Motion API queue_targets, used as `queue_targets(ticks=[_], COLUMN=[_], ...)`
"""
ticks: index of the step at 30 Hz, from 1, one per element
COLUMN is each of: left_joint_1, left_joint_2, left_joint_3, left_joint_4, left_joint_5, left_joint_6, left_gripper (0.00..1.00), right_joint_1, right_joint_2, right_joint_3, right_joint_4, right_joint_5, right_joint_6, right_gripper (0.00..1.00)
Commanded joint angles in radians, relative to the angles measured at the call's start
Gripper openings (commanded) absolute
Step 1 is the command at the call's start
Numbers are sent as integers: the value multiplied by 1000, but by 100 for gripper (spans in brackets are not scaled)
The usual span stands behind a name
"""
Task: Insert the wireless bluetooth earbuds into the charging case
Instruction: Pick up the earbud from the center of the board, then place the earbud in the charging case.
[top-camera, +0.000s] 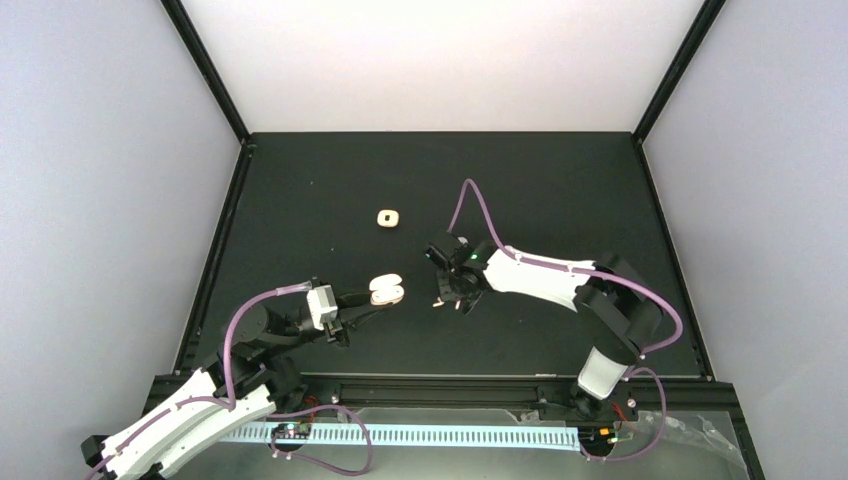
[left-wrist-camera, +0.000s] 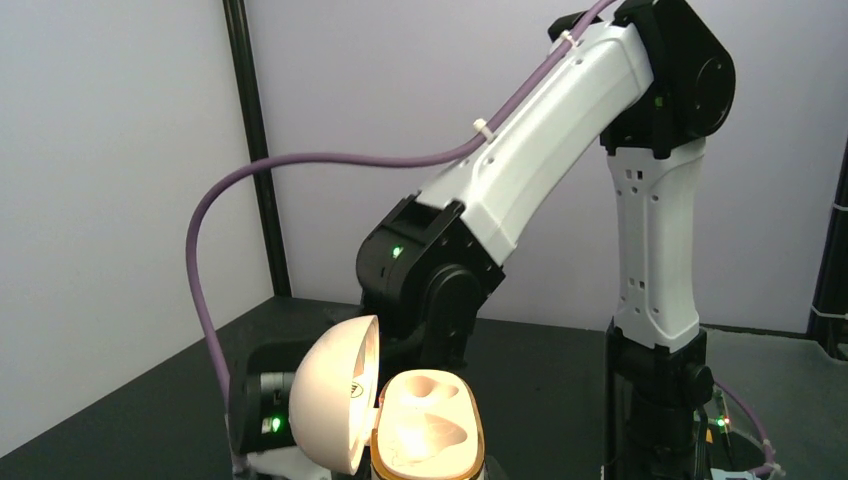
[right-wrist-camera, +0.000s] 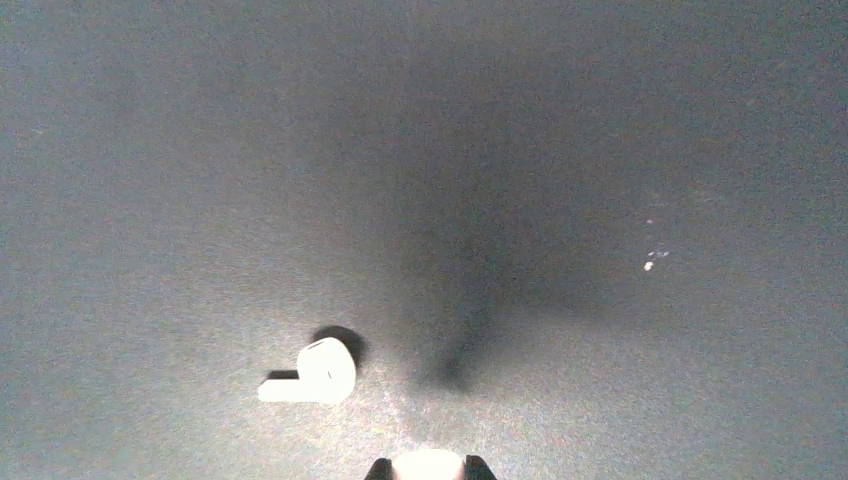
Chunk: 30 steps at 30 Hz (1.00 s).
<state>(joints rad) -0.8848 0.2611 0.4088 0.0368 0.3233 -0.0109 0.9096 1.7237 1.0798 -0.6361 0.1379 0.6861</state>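
The open case (top-camera: 388, 288) is blocked at 9 o'clock by the left gripper (top-camera: 376, 298); 3 o'clock is taken by the right gripper (top-camera: 443, 296) and its held earbud (right-wrist-camera: 428, 466); a loose earbud (right-wrist-camera: 320, 372) lies just beside that gripper; 12 o'clock is left free up to a small pale square piece with a dark hole.

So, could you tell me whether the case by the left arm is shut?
No, the case has its lid swung open to one side, baring the inside.

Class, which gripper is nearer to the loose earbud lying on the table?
Right. The right gripper, closed on a second earbud, hangs just beside the loose earbud; the left gripper is farther off to its left, holding the open case.
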Motion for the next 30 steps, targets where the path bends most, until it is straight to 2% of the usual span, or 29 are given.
queue_targets(ticks=[1, 6, 10, 16, 26, 30], left_joint_1=[-2, -2, -2, -2, -2, -2], left_joint_2=[-7, -10, -9, 66, 314, 434], left_joint_3=[28, 25, 22, 48, 106, 159], left_joint_4=[1, 5, 35, 119, 376, 460], left_joint_5=[11, -2, -16, -30, 6, 37], left_joint_6=[-11, -15, -26, -32, -7, -4], left_gripper=[2, 1, 1, 1, 2, 1], right_joint_1=[7, 8, 8, 7, 10, 16], right_joint_2=[-84, -191, -356, -585, -826, -846], right_joint_3=[-8, 22, 52, 136, 244, 309], right_joint_4=[-12, -50, -63, -20, 46, 10], right_joint_5=[47, 92, 159, 177, 10, -62], right_joint_6=[15, 0, -57, -229, -565, -651], right_gripper=[1, 1, 1, 1, 1, 1])
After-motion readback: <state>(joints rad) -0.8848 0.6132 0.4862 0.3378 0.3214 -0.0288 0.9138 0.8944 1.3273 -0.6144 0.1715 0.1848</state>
